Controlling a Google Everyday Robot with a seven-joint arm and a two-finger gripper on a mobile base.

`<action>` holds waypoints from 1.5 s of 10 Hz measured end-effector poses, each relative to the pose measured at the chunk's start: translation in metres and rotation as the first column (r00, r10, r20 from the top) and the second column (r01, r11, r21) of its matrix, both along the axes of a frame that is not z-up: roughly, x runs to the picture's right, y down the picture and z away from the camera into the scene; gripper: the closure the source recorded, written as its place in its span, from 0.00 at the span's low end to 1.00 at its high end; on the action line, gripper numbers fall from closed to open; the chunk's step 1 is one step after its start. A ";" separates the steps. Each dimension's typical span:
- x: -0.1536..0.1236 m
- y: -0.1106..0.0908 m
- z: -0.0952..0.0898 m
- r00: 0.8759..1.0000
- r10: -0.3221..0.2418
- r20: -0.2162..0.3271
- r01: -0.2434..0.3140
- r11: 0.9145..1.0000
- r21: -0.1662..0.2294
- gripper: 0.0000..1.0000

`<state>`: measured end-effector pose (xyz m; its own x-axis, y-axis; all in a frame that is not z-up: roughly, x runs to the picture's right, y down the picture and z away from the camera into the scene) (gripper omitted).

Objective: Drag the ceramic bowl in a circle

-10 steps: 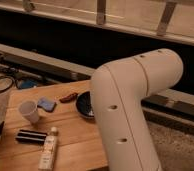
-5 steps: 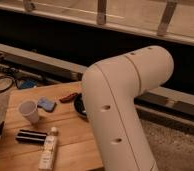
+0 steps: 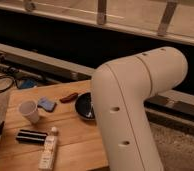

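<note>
The ceramic bowl (image 3: 83, 106) is round, shallow and glossy black. It sits on the wooden table (image 3: 75, 145) near its far right part, and its right side is hidden behind my large white arm (image 3: 135, 105). My gripper (image 3: 92, 109) is at the bowl's right rim. Only a thin pale sliver of it shows past the arm. A small white cup (image 3: 29, 111) stands to the bowl's left.
A blue pad (image 3: 47, 104) and a reddish-brown item (image 3: 69, 97) lie left of the bowl. A black bar (image 3: 31, 136) and a white bottle on its side (image 3: 49, 150) lie near the front. Cables (image 3: 2, 82) lie off the table at far left.
My arm swung left over the bowl half a second ago and has come back right to about where it was. The bowl has barely shifted.
</note>
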<state>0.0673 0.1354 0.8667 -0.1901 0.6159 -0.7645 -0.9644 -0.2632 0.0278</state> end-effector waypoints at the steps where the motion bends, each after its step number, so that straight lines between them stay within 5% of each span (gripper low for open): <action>1: 0.007 0.003 0.006 1.000 0.018 -0.011 -0.018 1.000 -0.006 1.00; 7: 0.011 0.002 0.012 0.999 0.027 -0.024 -0.027 1.000 -0.004 1.00; 10: 0.004 -0.031 0.025 1.000 0.011 -0.011 -0.010 0.999 0.048 1.00; 13: -0.039 -0.067 0.023 0.997 -0.025 0.068 0.018 0.995 0.098 1.00; 15: -0.061 -0.064 0.008 0.990 -0.013 0.139 0.000 0.996 0.091 1.00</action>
